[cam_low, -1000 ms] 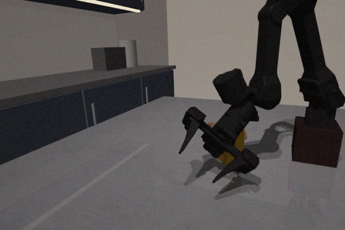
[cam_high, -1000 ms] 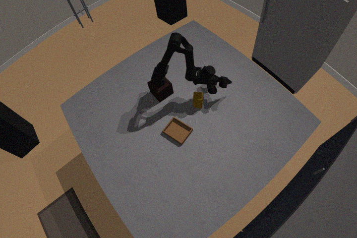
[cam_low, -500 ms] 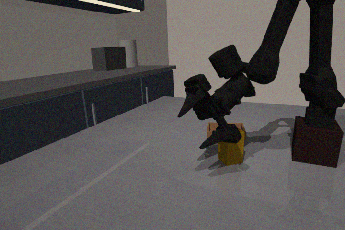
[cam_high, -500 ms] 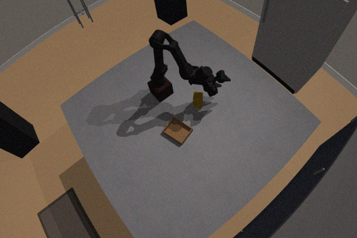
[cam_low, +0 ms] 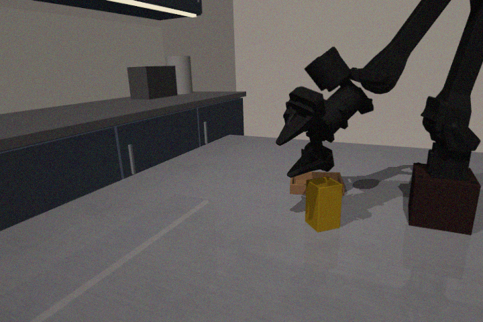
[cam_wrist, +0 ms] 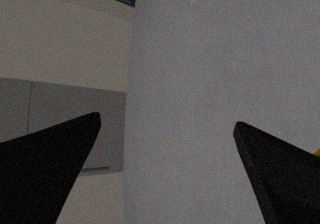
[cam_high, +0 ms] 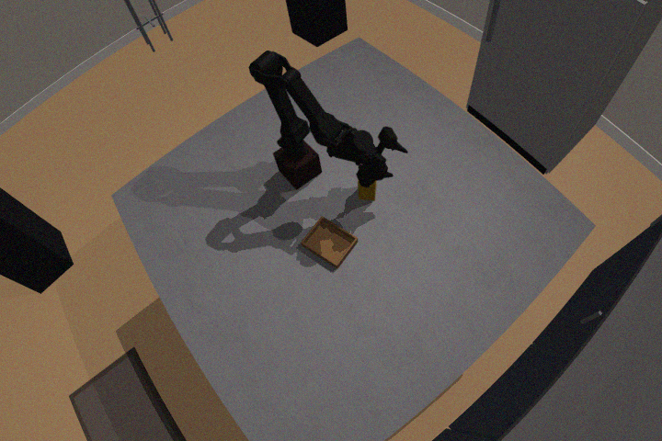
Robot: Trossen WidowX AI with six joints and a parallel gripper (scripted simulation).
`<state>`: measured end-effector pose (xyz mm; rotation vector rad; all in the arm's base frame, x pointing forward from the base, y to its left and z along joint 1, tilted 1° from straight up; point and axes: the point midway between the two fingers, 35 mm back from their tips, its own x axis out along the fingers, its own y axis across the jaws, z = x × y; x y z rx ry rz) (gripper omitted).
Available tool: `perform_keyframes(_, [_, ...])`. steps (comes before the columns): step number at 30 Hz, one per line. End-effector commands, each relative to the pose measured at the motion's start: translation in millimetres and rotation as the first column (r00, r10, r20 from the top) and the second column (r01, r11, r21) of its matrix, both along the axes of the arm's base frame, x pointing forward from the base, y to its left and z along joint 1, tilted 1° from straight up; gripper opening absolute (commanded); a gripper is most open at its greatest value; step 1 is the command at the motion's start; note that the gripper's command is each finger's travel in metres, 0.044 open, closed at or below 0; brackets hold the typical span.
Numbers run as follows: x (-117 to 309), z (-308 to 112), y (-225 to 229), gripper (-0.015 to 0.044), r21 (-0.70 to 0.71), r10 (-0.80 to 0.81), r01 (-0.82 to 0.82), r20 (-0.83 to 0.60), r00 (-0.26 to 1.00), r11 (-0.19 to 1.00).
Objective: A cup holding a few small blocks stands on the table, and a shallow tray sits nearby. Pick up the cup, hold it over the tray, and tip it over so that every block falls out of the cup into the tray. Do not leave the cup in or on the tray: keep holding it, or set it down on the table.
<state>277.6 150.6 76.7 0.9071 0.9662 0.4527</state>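
Observation:
The yellow cup (cam_high: 367, 193) (cam_low: 329, 208) stands upright on the table, partly under the gripper in the top view. A sliver of the cup (cam_wrist: 317, 153) shows at the wrist view's right edge. The blocks cannot be made out inside it. The shallow brown tray (cam_high: 318, 254) (cam_low: 297, 188) lies flat on the table near the cup, and in the exterior view it is behind the cup. My gripper (cam_high: 399, 163) (cam_low: 283, 159) (cam_wrist: 168, 124) is wide open and empty. It is tilted, above the table, with one finger higher than the other, and the cup is not between the fingers.
The arm's dark red base block (cam_high: 296, 167) (cam_low: 441, 201) stands on the table (cam_high: 394, 311) (cam_low: 211, 265) beside the cup. The arm's shadow falls across part of the tray. A grey cabinet (cam_high: 555, 67) stands beyond the table edge, and a counter (cam_low: 78, 113) runs along the left in the exterior view.

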Motion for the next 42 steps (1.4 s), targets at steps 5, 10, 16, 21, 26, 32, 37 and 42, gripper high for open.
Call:
perform_keyframes(5, [-17.0, 5.9, -34.3, 0.044, -0.193, 0.122, -0.087, 0.174, 0.977, 0.977])
perform_keyframes(10, [-30.3, 7.5, -53.6, 0.044, -0.319, 0.214, -0.125, 0.261, 0.941, 0.939])
perform_keyframes(16, [-48.3, 7.7, -72.9, 0.044, -0.466, 0.336, -0.154, 0.337, 0.879, 0.871])
perform_keyframes(21, [-64.2, 6.4, -85.6, 0.044, -0.581, 0.441, -0.162, 0.378, 0.814, 0.798])
perform_keyframes(26, [-80.3, 3.8, -95.2, 0.044, -0.685, 0.544, -0.157, 0.397, 0.739, 0.712])
perform_keyframes(32, [-94.3, 0.6, -101.3, 0.044, -0.767, 0.633, -0.139, 0.395, 0.666, 0.626])
perform_keyframes(37, [-94.1, 0.0, -101.4, 0.044, -0.767, 0.633, -0.139, 0.395, 0.666, 0.626])
perform_keyframes(42, [-89.6, -14.4, -102.7, 0.044, -0.763, 0.629, -0.145, 0.392, 0.671, 0.63])
